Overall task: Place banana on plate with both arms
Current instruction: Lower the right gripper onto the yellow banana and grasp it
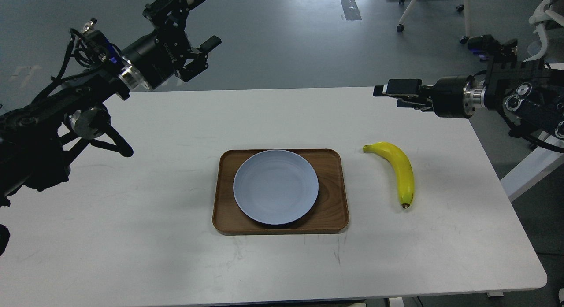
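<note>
The yellow banana [400, 169] lies on the white table to the right of the tray, stem at the far end, dark tip towards me. The pale blue-grey plate [275, 186] sits empty on the brown wooden tray [333, 188]. My left gripper [205, 20] is raised high at the far left, beyond the table's back edge, with its two fingers spread open and empty. My right gripper [387, 92] hovers over the table's far right, beyond and above the banana and pointing left. It is seen side-on, so its fingers overlap, and nothing is in it.
The white table [132, 210] carries only the tray, plate and banana. Chair legs on castors [423, 12] and a second white table [528, 166] stand on the grey floor at the back right.
</note>
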